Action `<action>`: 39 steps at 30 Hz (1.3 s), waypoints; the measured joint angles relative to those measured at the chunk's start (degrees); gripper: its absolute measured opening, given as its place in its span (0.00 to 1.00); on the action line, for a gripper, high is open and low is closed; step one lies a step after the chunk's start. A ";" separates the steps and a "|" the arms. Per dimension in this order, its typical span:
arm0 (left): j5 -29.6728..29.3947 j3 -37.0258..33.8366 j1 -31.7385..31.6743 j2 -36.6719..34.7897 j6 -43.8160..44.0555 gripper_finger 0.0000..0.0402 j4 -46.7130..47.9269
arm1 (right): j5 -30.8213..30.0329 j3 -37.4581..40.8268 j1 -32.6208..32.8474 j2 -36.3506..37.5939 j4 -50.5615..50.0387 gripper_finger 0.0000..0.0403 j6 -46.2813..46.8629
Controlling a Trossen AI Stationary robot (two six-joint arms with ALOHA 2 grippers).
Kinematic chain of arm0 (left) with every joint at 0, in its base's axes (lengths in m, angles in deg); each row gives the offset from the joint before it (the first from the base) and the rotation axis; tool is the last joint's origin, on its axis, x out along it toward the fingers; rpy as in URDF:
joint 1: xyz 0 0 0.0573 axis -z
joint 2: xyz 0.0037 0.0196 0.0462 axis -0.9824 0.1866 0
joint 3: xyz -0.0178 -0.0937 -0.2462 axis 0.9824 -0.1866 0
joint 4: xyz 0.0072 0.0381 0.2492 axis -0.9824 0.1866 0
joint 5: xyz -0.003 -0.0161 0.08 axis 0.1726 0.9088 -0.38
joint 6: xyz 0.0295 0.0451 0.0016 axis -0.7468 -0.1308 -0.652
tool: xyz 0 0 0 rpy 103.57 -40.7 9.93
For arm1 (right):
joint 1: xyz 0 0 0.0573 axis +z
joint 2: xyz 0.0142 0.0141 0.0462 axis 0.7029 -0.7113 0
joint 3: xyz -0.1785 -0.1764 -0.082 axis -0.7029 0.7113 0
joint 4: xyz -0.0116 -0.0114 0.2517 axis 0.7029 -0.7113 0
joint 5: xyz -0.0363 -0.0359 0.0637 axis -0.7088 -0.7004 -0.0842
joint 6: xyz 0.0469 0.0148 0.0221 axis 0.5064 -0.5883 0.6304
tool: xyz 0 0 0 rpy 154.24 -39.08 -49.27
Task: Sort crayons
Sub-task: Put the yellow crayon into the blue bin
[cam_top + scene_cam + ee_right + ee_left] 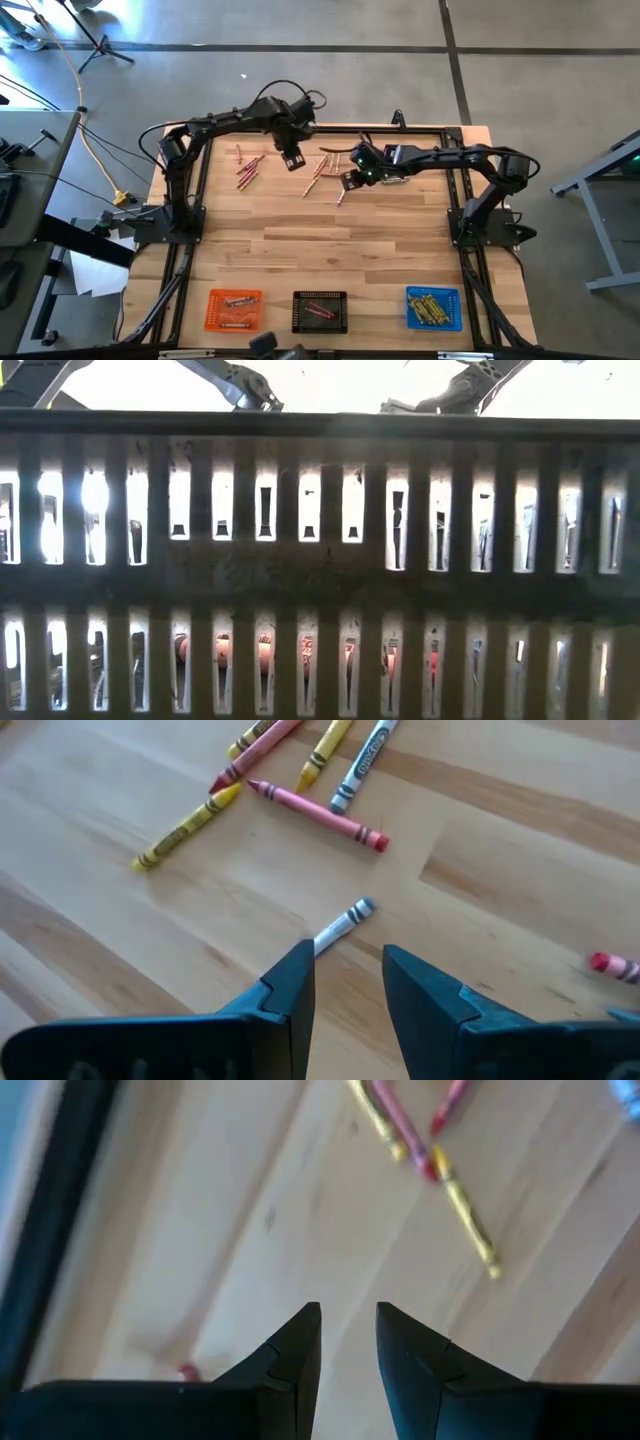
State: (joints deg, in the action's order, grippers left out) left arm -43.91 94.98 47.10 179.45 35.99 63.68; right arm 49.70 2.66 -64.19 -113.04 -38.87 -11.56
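Loose crayons lie flat on the far half of the wooden table in two groups, one to the left [248,170] and one in the middle [325,168]. My left gripper [292,162] hangs between the groups, pointing down, open [348,1330] over bare wood, with yellow and red crayons [465,1210] ahead of it. My right gripper [348,182] slants down at the middle group's right side, open [348,965]. A blue-grey crayon [340,925] lies on the table just ahead of its fingertips. A red crayon [318,815] and a yellow one [188,828] lie beyond.
Three square trays stand along the near edge, each with crayons in it: orange [233,310], black [320,312] and blue [434,308]. A dark slatted wall [320,590] fills the low view. The black frame rail [195,200] runs along the table's left side.
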 joint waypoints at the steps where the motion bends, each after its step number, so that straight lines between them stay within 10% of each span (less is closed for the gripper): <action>1: 0.37 -0.80 -0.12 0.00 -0.03 0.21 -0.10 | -0.32 0.00 0.00 0.00 -0.06 0.26 0.15; 21: 6.66 -18.11 8.06 -0.24 13.81 0.21 -29.24 | 1.41 0.00 1.97 -0.02 -10.76 0.26 -0.75; 39: -5.65 -19.69 13.79 1.70 23.27 0.21 -34.09 | 5.63 0.00 1.97 -0.02 -13.74 0.26 -8.24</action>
State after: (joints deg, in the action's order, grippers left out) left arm -49.56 75.29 60.89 181.15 59.26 29.60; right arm 55.33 2.66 -62.22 -113.06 -52.60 -19.80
